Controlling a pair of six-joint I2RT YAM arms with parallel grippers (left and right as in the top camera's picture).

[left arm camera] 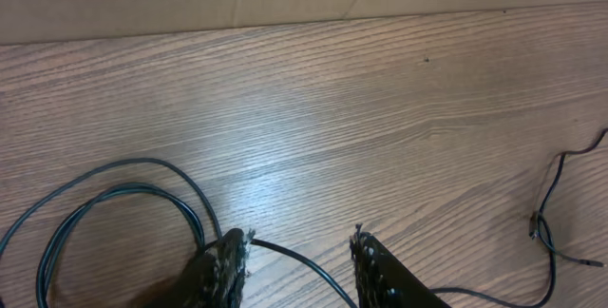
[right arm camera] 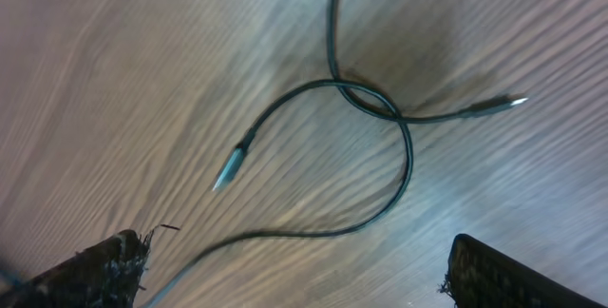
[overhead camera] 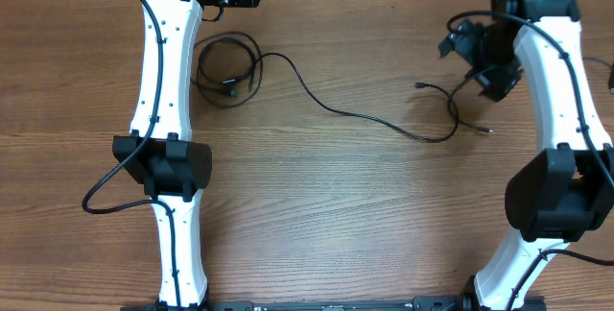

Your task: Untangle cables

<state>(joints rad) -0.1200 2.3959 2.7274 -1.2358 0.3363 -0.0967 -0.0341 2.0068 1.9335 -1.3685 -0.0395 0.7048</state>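
Left claw [left arm camera: 299,243] parted, cable [left arm camera: 285,252] lying on the table well below its gap.

The wooden table [overhead camera: 317,205] carries thin black cables [overhead camera: 355,115]: a loose coil [overhead camera: 227,66] at left, 1 strand running right to a crossed loop [right arm camera: 409,161].

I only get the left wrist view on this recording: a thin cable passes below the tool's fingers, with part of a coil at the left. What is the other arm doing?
Observer: The right tool is open and empty, above a spot where cable strands cross in a loop.
Operator: Is the cut-off part of the coil hiding anything?
Observer: Yes, the overhead view shows a plug lying inside the coil.
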